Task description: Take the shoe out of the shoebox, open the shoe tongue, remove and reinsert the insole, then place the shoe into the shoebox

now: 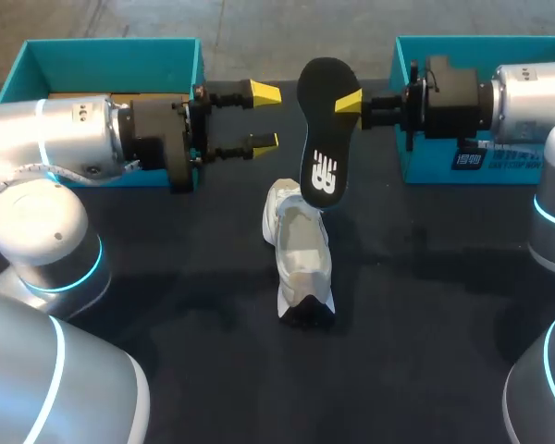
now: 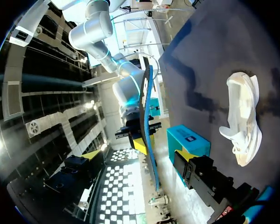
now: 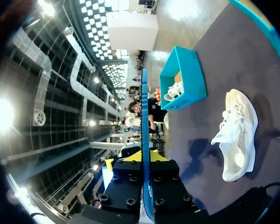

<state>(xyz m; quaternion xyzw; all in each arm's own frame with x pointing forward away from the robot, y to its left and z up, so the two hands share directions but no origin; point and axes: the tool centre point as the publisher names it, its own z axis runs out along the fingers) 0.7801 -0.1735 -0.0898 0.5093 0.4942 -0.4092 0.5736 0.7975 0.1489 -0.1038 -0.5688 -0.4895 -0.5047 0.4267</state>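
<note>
The insole (image 1: 322,129), a thin flat oval, black on its face and blue along its edge, is held out level over the toe of the white laced shoe (image 1: 301,254), which is resting on the dark matte counter (image 1: 166,305). The right gripper (image 1: 344,102) is pinching the insole's right edge, with the arm extending level. The left gripper (image 1: 264,117) is standing spread and level beside the insole, touching nothing.

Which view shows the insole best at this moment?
The head view: the insole faces the camera, its broad black face and logo visible, pinched by the right claw. Both wrist views show it only edge-on, as a thin blue strip.
</note>
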